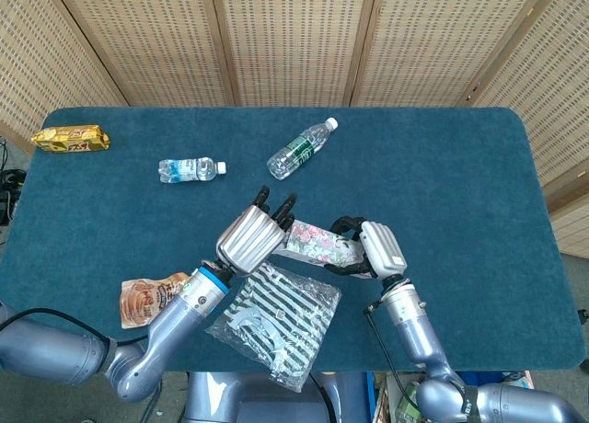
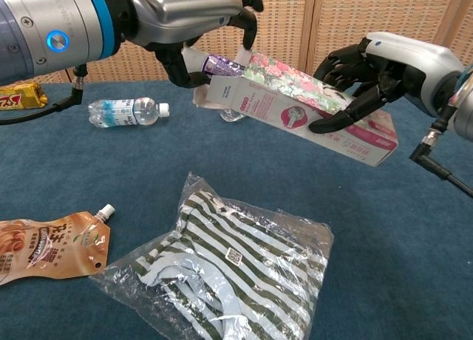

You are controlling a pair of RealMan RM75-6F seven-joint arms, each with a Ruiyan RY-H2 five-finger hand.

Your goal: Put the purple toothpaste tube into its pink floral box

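The pink floral box (image 2: 295, 111) hangs tilted above the table, open end up and to the left. My right hand (image 2: 384, 63) grips its lower right part. Only the crimped tail of the purple toothpaste tube (image 2: 223, 63) sticks out of the open end; the rest is inside. My left hand (image 2: 185, 15) hovers at that end with its fingers spread, the thumb beside the tail. In the head view the left hand (image 1: 248, 239) covers the tube, and the box (image 1: 317, 244) runs across to the right hand (image 1: 373, 248).
A striped garment in a plastic bag (image 2: 236, 266) lies under the box. A brown spout pouch (image 2: 44, 244) is at the near left. A small water bottle (image 2: 126, 111), a green-label bottle (image 1: 299, 150) and a gold snack bar (image 1: 71, 139) lie farther back.
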